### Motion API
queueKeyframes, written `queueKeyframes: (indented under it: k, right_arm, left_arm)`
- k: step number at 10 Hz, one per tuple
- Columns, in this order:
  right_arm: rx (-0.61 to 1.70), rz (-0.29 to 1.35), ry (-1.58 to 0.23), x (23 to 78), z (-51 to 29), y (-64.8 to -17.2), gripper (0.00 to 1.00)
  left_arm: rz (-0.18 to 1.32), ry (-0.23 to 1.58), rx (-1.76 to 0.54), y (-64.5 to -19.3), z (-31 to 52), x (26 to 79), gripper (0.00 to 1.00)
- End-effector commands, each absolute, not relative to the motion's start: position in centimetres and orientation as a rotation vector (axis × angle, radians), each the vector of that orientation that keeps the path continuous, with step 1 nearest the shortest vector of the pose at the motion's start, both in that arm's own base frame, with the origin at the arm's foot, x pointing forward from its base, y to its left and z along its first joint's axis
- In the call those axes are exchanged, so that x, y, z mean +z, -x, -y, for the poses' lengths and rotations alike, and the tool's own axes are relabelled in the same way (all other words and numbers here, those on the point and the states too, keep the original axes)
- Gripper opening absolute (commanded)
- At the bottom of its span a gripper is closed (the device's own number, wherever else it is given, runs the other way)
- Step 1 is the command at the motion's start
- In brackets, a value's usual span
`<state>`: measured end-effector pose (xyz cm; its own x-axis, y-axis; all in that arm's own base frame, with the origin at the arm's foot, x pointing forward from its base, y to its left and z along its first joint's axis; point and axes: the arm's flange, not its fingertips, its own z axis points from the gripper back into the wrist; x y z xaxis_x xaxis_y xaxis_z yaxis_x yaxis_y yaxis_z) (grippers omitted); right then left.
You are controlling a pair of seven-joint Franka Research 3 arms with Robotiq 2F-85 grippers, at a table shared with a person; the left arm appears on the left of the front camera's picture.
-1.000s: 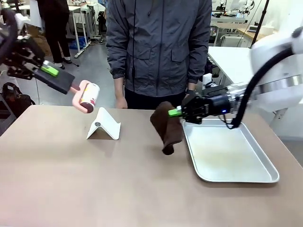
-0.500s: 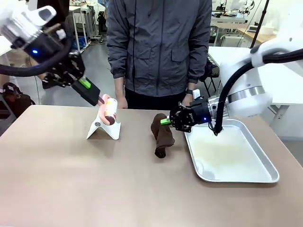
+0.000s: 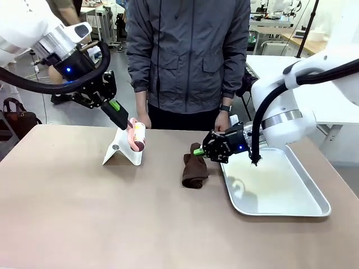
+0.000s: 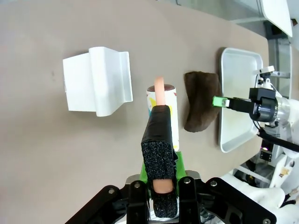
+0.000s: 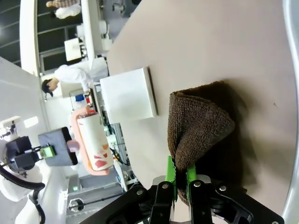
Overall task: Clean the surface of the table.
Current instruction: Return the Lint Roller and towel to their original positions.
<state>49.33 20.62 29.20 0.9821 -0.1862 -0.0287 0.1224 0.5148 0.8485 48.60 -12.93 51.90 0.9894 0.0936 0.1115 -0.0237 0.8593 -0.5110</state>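
The brownish-tan table [image 3: 112,213] spans the front view. My left gripper [image 3: 120,115] is shut on the pink handle of a lint roller [image 3: 138,135]. The roller's patterned white roll hangs high over the table, to the side of a white folded stand [image 3: 123,149]. In the left wrist view the left gripper [image 4: 160,119] clamps the lint roller [image 4: 168,100] over the table [image 4: 56,154], beside the stand [image 4: 98,80]. My right gripper [image 3: 199,151] is shut on a brown cloth [image 3: 194,169], whose lower end rests bunched on the table. The right wrist view shows the right gripper [image 5: 180,169] pinching the cloth [image 5: 198,123].
A silver metal tray [image 3: 314,193] lies on the table's right side, close to the cloth. A person in a grey jacket stands at the far edge, one hand [image 3: 145,120] near the stand and the other hand [image 3: 221,120] behind my right gripper.
My left arm swung in from the left and lowered the lint roller to beside the white stand, still high over the table. My right gripper came down and left, setting the hanging cloth onto the table.
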Motion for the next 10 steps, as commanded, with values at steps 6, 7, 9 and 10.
queueKeyframes:
  k: [6, 7, 9, 10]
  right_arm:
    - [-0.186, 0.069, -1.013, 29.2, -20.6, -49.3, 0.10]
    - [-0.165, 0.055, -1.008, 29.1, -20.3, -49.4, 0.10]
    - [-0.157, 0.070, -0.861, 29.7, -22.1, -50.1, 0.10]
    - [-0.155, 0.063, -0.848, 29.8, -22.5, -50.6, 0.10]
  left_arm:
    - [0.133, 0.540, 0.062, -48.2, 12.8, 52.3, 0.22]
    - [0.134, 0.535, 0.060, -48.6, 12.9, 52.0, 0.22]
    - [0.182, 0.453, 0.071, -49.5, 14.9, 50.0, 0.22]
    - [0.180, 0.446, 0.068, -49.9, 15.2, 49.2, 0.22]
